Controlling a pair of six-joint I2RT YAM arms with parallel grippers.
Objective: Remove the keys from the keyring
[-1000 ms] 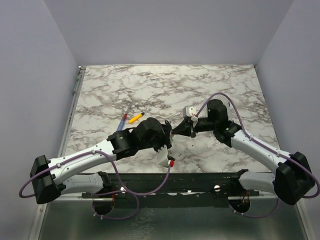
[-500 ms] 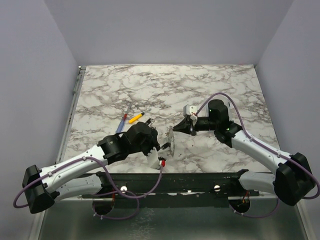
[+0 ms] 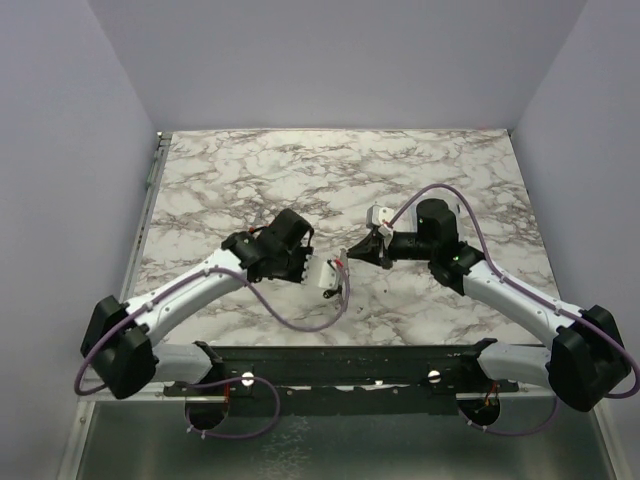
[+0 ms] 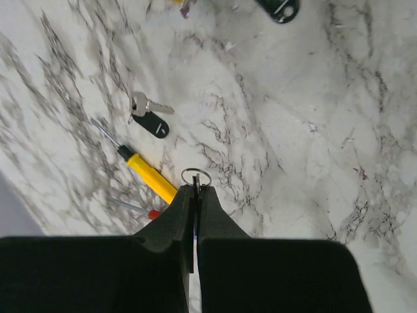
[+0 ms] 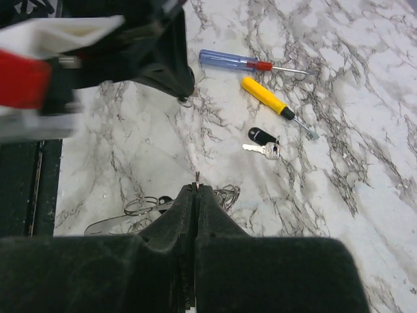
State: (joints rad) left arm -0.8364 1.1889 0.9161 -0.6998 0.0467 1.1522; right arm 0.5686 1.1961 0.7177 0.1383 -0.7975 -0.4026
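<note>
Key (image 4: pixel 141 104) — silver, small, black tag (image 4: pixel 152 124) attached

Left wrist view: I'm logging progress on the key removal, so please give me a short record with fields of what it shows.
left gripper: shut, fingers pressed together
held: small metal keyring pinched at the fingertips, no key seen hanging on it
silver-headed key: lying flat on the table, apart from the keyring
yellow screwdriver: on the table, between the key and the gripper tip
black tag: at the top edge, partly cut off
</note>
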